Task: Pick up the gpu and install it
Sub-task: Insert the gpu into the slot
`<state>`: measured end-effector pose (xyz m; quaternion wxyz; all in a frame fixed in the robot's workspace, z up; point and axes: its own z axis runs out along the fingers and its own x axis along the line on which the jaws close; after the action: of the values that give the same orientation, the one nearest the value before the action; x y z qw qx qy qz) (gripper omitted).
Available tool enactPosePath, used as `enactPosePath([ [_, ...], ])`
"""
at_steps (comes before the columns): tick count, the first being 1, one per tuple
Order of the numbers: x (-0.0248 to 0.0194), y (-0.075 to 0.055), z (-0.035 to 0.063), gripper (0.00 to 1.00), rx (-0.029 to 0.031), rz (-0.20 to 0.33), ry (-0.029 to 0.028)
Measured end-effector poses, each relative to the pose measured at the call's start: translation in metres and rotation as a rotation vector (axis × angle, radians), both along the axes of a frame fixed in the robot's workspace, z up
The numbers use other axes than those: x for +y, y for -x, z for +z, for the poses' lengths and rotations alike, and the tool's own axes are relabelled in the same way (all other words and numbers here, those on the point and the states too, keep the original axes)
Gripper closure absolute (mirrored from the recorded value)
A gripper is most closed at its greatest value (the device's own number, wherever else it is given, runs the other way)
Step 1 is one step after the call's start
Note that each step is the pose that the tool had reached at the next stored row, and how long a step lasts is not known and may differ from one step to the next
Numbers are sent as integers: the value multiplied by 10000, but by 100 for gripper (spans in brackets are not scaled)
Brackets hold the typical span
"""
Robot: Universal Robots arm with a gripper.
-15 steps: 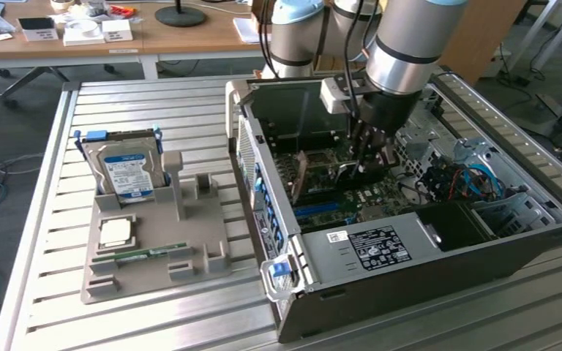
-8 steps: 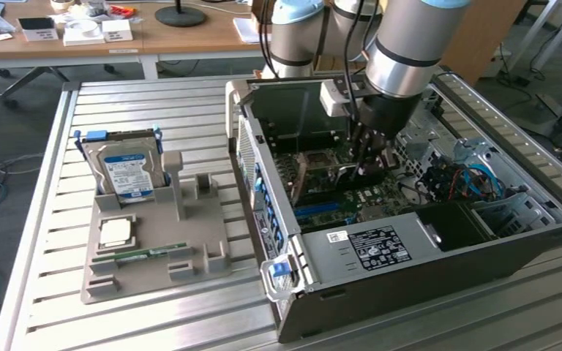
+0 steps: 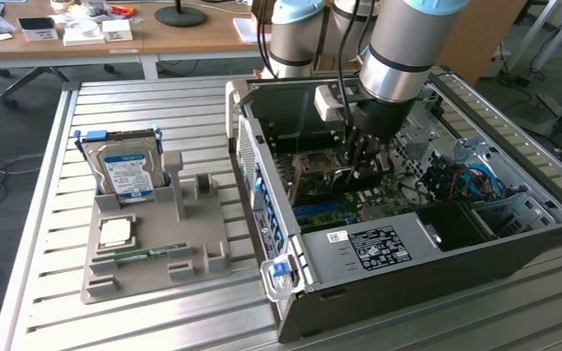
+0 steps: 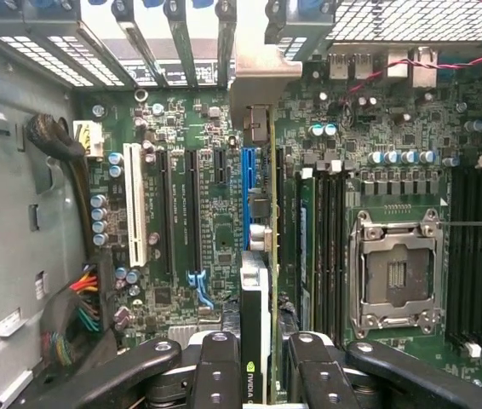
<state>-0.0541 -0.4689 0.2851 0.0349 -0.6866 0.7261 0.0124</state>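
My gripper (image 3: 361, 170) reaches down into the open computer case (image 3: 515, 241) from above. Its two black fingers (image 4: 215, 371) are shut on the gpu (image 4: 255, 328), which I see edge-on in the wrist view: a thin black card with a greenish board edge and a logo near my fingers. The card's metal bracket (image 4: 258, 72) points to the case's rear slot openings. The card hangs upright over the motherboard (image 4: 215, 239), right beside the blue expansion slot (image 4: 248, 192). I cannot tell whether its edge touches a slot.
An empty processor socket (image 4: 394, 273) and memory slots (image 4: 475, 256) lie beside the card. Coloured cables (image 4: 75, 319) run along the case wall. On the slatted table, a grey holder (image 3: 198, 248) carries a hard drive (image 3: 125, 175), a processor (image 3: 115, 232) and a memory stick (image 3: 149, 254).
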Motion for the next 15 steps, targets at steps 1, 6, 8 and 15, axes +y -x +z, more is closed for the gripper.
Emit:
enactPosePath([
  [1,0,5,-8,73,0,-1,1],
  [6,-12,12,-11,73,0,1,0],
  [8,-26,17,-11,73,1,0,1],
  [15,-43,78,-22,73,0,2,0],
])
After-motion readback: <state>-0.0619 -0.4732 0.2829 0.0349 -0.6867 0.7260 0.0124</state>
